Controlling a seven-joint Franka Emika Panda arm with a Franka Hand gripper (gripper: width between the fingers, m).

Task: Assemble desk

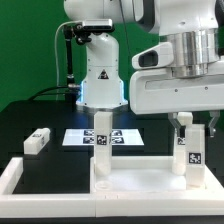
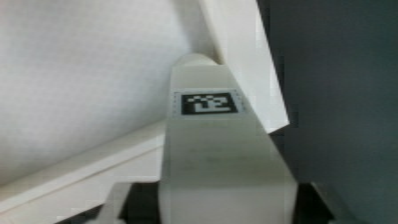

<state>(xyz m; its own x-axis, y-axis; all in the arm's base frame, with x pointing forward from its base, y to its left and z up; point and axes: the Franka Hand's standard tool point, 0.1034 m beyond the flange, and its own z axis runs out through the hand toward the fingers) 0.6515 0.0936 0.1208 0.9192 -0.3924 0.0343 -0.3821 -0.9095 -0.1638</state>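
Tabletop (image 1: pixel 140 185) plain white. Gripped leg (image 1: pixel 188 152), middle leg (image 1: pixel 101 135) and loose leg (image 1: pixel 37 141) all white, each with a black-and-white square tag (image 2: pixel 212 102). Marker board (image 1: pixel 120 137) white with black-and-white tags. Border rail (image 1: pixel 18 178) white. Table (image 1: pixel 40 115) black, backdrop (image 1: pixel 25 50) green. Robot arm (image 1: pixel 100 70) white; gripper (image 1: pixel 195 125) white, fingers (image 2: pixel 134 205) dark.

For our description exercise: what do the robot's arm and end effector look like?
The arm is glossy white with rounded segments and dark joints, a triangular sticker on its column, a bluish glow beneath. A black cable runs beside it. The end effector is boxy, white and pale grey.
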